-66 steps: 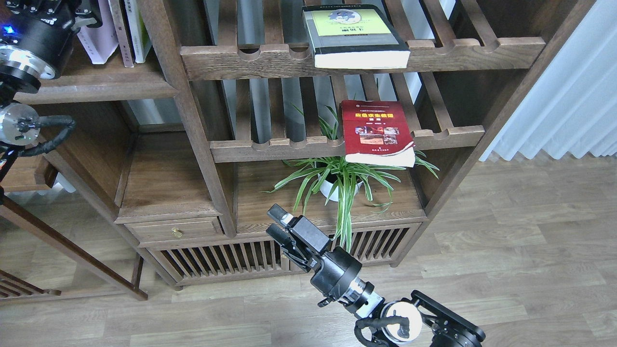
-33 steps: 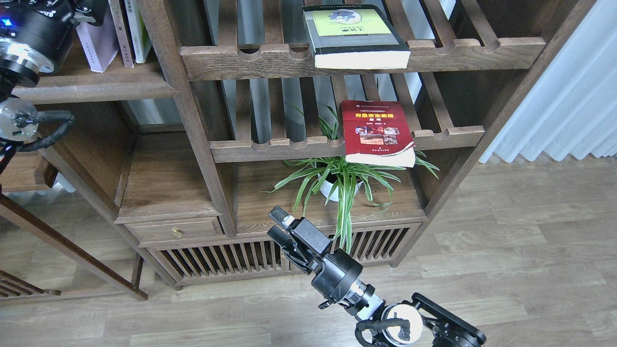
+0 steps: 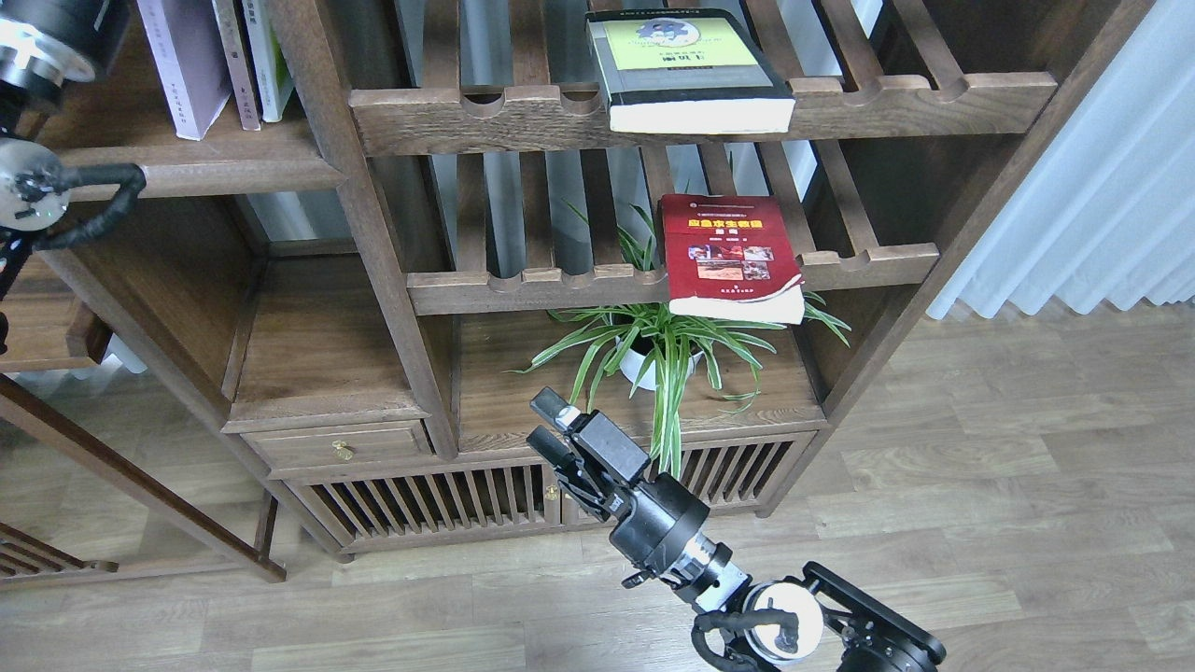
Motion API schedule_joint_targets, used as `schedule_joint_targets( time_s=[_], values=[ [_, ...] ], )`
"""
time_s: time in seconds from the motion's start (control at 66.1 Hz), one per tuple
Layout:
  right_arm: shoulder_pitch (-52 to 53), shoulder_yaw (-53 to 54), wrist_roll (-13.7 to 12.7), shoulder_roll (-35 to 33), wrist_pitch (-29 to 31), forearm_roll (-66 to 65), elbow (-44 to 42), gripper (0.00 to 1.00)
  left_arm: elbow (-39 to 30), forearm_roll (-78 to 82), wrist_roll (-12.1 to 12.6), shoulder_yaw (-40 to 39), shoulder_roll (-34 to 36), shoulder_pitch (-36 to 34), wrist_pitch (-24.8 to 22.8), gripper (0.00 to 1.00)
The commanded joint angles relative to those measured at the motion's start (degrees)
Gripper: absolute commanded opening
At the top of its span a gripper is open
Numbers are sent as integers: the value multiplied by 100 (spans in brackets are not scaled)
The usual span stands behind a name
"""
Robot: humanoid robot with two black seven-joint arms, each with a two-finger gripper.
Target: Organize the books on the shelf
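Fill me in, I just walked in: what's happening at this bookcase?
A two-armed robot is tidying books. The lavender book stands upright on the solid shelf at upper left beside two other books, near the left arm, whose tool is out of view. The grey-black book and the red book lie flat on slatted racks, untouched. The right tool hovers open and empty in front of the potted plant.

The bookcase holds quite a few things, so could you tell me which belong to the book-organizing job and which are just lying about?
Job:
lavender-white book, upright on the solid shelf
red book, flat on a slatted rack
grey-black book, flat on the rack above

Lying about:
potted plant
two thin books beside the lavender one
curtain
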Motion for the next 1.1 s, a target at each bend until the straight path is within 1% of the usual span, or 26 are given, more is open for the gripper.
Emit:
schedule_joint_targets(
  time_s=[0.0, 0.182, 0.363, 0.424, 0.545, 0.62, 0.726, 0.741, 0.832, 0.847, 0.862, 0.878, 0.953, 1.089],
  values=[
    [0, 1, 0, 0, 0, 0, 17, 98, -328, -71, 60, -197, 18, 63, 14, 61],
    [-26, 141, 0, 0, 0, 0, 43, 98, -654, -229, 51, -505, 27, 116, 5, 62],
    [-79, 168, 0, 0, 0, 0, 43, 98, -1207, -256, 95, -1146, 19, 731, -4, 63],
    [-79, 238, 0, 0, 0, 0, 43, 98, -1594, -256, 78, -1418, -43, 1082, -13, 64],
    [-79, 282, 0, 0, 0, 0, 35, 98, -1946, -264, 78, -1726, -148, 1320, -13, 63],
    [-79, 282, 0, 0, 0, 0, 35, 98, -1990, -282, 69, -1893, -298, 1408, -92, 64],
    [-79, 291, 0, 0, 0, 0, 43, 98, -1981, -361, 95, -2245, -535, 1479, -838, 64],
    [-79, 300, 0, 0, 0, 0, 43, 98, -1981, -413, 86, -2306, -605, 1531, -1065, 64],
    [-79, 422, 0, 0, 0, 9, 43, 98, -1981, -817, 148, -2482, -860, 1830, -1989, 63],
    [-87, 431, 0, 0, 0, 9, 43, 98, -1990, -862, 174, -2482, -869, 1856, -2086, 63],
    [-87, 466, 0, 0, 0, 9, 43, 98, -1990, -975, 244, -2491, -878, 1917, -2331, 63],
    [-87, 475, -9, 0, 0, 9, 43, 98, -1981, -1002, 279, -2491, -896, 1935, -2429, 63],
    [-87, 502, 0, 0, 0, 17, 35, 98, -1981, -1415, 613, -2509, -992, 2111, -2479, 61],
    [-87, 660, 0, 0, 0, 26, 35, 98, -1981, -1829, 904, -2500, -1107, 2366, -2479, 61]
  ],
)
